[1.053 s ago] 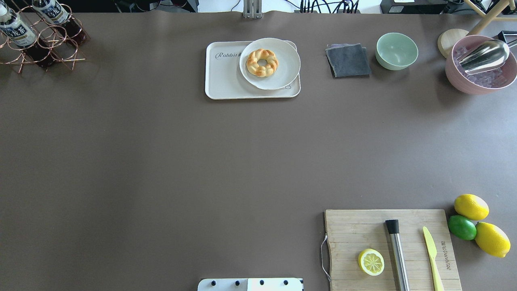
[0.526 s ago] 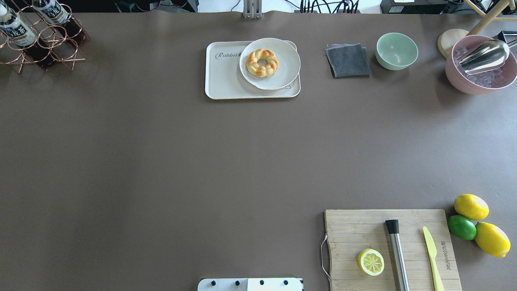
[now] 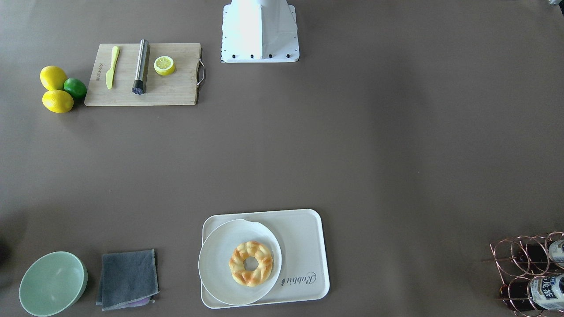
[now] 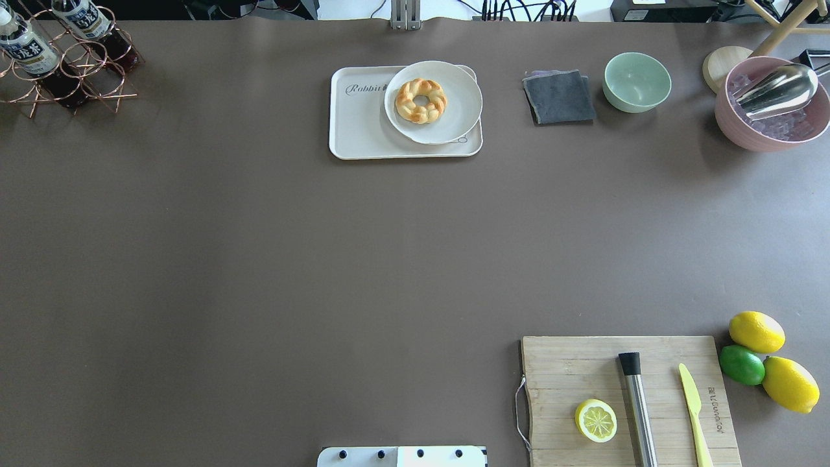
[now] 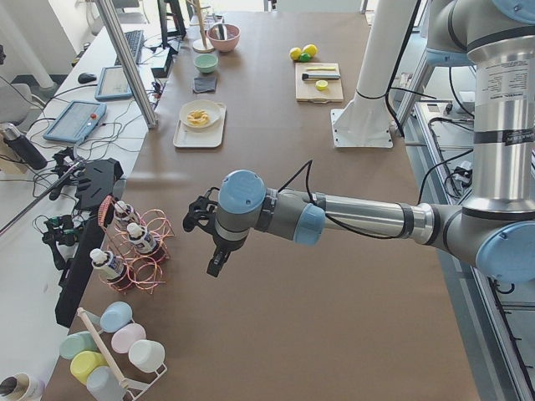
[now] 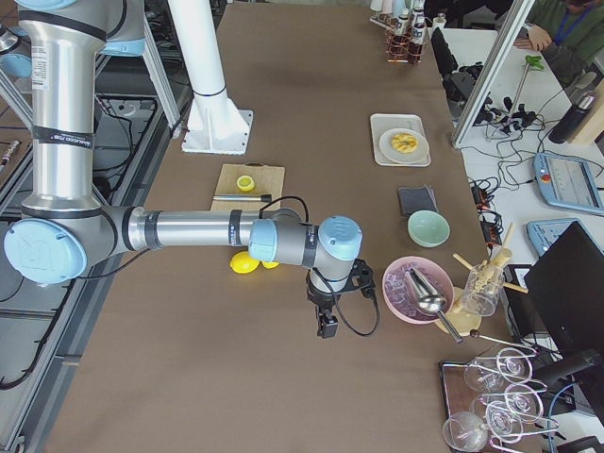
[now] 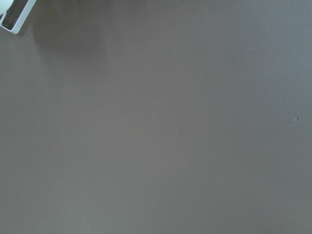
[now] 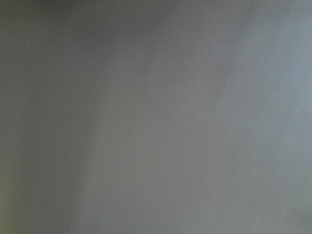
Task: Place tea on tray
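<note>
Standing tilted in a copper wire rack [image 4: 83, 61] at the far left corner of the table: the tea [image 4: 29, 52], one of several like bottles, dark liquid below, printed label above, white cap uppermost.

Destination: the tray [image 4: 360, 123], far centre of the table, well apart from the rack. Its right part is taken up by a round plate [image 4: 457, 113] bearing a braided bread ring [image 4: 421, 100]. The lettered left strip is bare, and that is the likely place for the bottle.

Tools: the left gripper [image 5: 212, 266] hangs fingers-down above bare table near the rack. The right gripper [image 6: 326, 326] hangs over the table's opposite end. Both appear in the side views only, so whether either is spread or closed cannot be told. Neither holds anything that can be seen. Both wrist cameras show plain brown table.

Handling, judged: a small full plastic bottle, light, smooth and round. The wall probably yields under a hard squeeze, so moderate force suits it. Best hold: across the labelled upper body or just under the cap, the part that stands out of the wire ring. The lower half sits inside the ring and looks hard to reach. Draw it out along its own lean, or the wire may snag it and drag the rack.

Task status: not begun, the tea is in the rack.
</note>
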Available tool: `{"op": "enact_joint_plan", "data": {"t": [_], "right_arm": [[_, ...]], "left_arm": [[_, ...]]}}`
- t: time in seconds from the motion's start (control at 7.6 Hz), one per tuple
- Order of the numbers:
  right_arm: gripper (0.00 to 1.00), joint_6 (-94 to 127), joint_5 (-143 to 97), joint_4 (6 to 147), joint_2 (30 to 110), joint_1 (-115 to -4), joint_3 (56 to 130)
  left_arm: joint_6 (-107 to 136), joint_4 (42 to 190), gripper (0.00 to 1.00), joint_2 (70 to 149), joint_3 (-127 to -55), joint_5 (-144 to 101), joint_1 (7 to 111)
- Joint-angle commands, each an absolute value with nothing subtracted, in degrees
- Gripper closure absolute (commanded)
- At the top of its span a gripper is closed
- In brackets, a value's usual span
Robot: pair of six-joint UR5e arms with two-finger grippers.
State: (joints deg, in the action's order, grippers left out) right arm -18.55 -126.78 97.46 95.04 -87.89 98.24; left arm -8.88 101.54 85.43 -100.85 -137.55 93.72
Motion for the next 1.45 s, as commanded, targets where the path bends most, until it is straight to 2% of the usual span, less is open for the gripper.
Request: {"op": "enact_joint_plan", "data": {"t": [0.0, 0.39, 0.79, 1.05, 1.18, 1.32], "right_arm": [[0.00, -18.20, -126.65, 97.30, 94.23, -88.85, 101.50], [0.00, -17.32, -132.70, 92.15, 93.43, -90.17, 102.04], [0.00, -14.32, -134.39, 91.32, 93.34, -90.44, 102.48], [0.00, -14.59, -134.12, 91.32, 93.16, -90.62, 102.39], [0.00, -14.24, -134.12, 90.80, 93.16, -90.62, 102.39], [0.00, -14.15, -134.12, 90.70, 93.16, -90.62, 102.39]], "left_arm": [[2.51, 107.29, 0.02, 90.86, -97.75, -137.46, 93.69], [13.68, 116.68, 0.03, 96.05, -92.04, -137.20, 93.25], [26.07, 127.85, 0.03, 97.99, -88.52, -124.77, 85.20], [26.89, 137.23, 0.03, 104.81, -76.10, -118.24, 82.80], [28.46, 139.11, 0.03, 107.46, -72.72, -116.82, 82.27], [30.30, 139.39, 0.13, 108.10, -72.34, -116.72, 81.40]]}}
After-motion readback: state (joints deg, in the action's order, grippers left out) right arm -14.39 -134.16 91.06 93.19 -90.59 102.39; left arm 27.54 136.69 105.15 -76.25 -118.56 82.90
